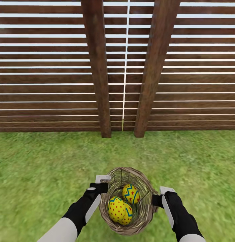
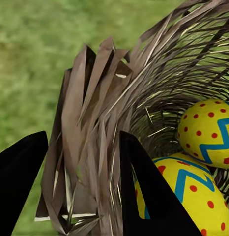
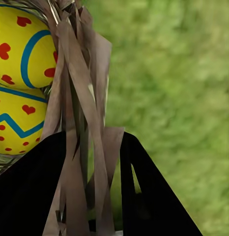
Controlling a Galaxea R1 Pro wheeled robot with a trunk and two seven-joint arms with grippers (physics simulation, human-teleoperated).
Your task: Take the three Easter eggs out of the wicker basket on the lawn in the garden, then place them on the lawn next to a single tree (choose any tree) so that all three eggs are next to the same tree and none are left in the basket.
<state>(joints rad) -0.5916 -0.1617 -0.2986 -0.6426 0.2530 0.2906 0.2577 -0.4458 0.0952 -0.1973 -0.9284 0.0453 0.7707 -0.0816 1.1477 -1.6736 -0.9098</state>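
Observation:
The wicker basket [image 1: 144, 215] sits low in the head view, between my two arms, over the lawn [image 1: 46, 168]. My left gripper [image 1: 103, 183] is shut on the basket's left rim [image 2: 90, 123], one finger inside and one outside. Likewise my right gripper [image 1: 157, 196] is shut on the right rim [image 3: 80, 98]. Yellow Easter eggs with blue zigzags lie inside: one [image 1: 131, 194] further back, two with red dots [image 1: 119, 210] nearer me. The left wrist view shows two eggs [image 2: 208, 132] [image 2: 193, 196]. Two with red hearts [image 3: 23, 46] [image 3: 18, 123] appear past the right rim. The tree is out of view.
A dark brown slatted fence [image 1: 46, 84] with two thick posts [image 1: 99, 84] [image 1: 154, 77] closes off the lawn just ahead. Grass stretches to both sides of the basket.

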